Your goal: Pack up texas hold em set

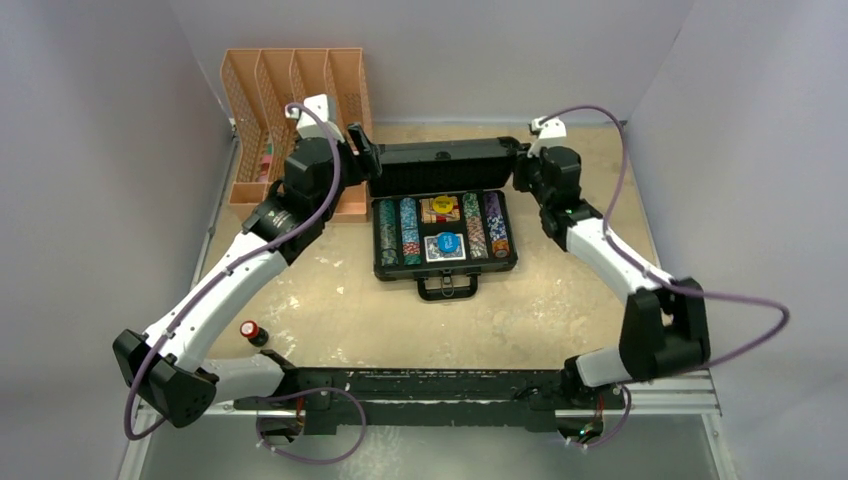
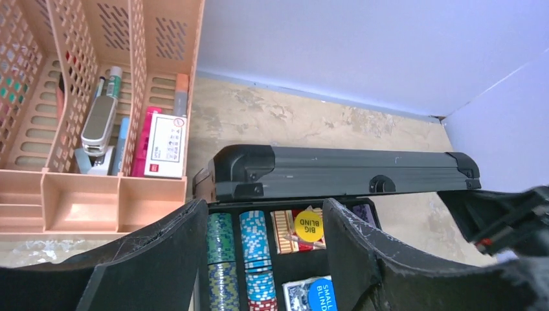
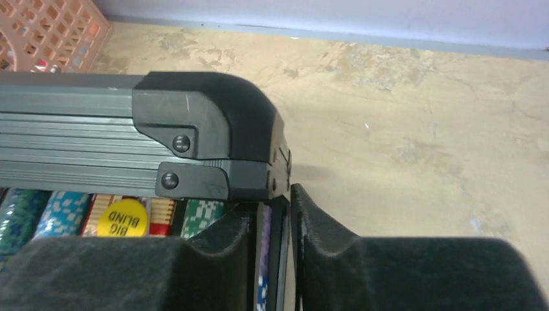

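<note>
- Location: case (image 1: 447, 268) sits open at ctr of counter (image 1: 330, 300), handle (image 1: 447, 288) toward the arm bases. Lid (image 1: 445, 155) stands raised along the far edge.
- Contents: chips (image 1: 408, 230) in rows, red deck (image 1: 440, 210) and blue deck (image 1: 445, 250), each w/ a button disc (image 2: 309, 225) on top, all seated in foam slots. Case looks fully loaded, so step in hand is judged to be closing the lid.
- Handling: hard shell, rigid. Loaded w/ chips, it is likely heavy. Lid is stiff, pivots at rear, and will probably drop once past vertical. Its ribbed face looks smooth and may slip.
- Grip pts: lid end corners, both sides, lowered evenly.
- Left end effector (image 1: 362, 150): fingers (image 2: 162, 259) spread wide, holding nothing, at lid's left end.
- Right end effector (image 1: 525, 170): at lid's right corner, fingers (image 3: 362, 259) nearly together. Cannot tell whether they pinch the case's side wall.
- Surroundings: orange organiser (image 1: 290, 90) just beside lid's left end, so clearance for left arm is tight. Small bottle (image 1: 252, 332) is near left arm and well apart from case.
- Risk: discs sit proud on decks and may foul the lid.
</note>
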Motion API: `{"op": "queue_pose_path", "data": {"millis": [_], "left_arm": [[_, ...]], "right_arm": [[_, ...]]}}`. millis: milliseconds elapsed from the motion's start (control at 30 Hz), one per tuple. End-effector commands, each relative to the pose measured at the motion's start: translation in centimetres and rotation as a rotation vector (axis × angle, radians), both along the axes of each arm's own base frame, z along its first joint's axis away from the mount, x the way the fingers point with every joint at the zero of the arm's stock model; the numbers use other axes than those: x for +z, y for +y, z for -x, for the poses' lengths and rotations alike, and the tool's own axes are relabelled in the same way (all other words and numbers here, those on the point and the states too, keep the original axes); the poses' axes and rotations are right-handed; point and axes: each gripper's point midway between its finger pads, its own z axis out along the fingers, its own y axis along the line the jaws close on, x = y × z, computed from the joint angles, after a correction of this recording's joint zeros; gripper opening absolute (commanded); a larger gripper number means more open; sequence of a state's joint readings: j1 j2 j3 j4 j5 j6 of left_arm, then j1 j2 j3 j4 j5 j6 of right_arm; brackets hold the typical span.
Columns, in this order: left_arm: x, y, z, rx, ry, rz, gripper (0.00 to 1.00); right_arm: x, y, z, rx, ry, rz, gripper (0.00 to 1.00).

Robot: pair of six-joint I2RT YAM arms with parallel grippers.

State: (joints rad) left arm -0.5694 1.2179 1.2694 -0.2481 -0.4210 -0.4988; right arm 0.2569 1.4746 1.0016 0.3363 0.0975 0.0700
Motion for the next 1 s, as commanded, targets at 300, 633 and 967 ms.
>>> {"op": "queue_pose_path", "data": {"millis": [300,633,967], "left_arm": [[-1.1,-3.0,1.2,-0.189,0.067,0.009,0.64],[-5.8,-4.4,2.6,-0.262,0.22,0.026,0.64],[-15.2,-8.2,3.9,-0.38,0.438,0.087,0.52]], "right_arm": [[-0.5,-0.1,11.5,-0.066,0.247,-0.326,0.52],[-0.1,3.4,24.0,0.222,0.564,-0.434,0.52],[-4.7,8.5,24.0,0.389,0.541,-0.595,0.68]]}}
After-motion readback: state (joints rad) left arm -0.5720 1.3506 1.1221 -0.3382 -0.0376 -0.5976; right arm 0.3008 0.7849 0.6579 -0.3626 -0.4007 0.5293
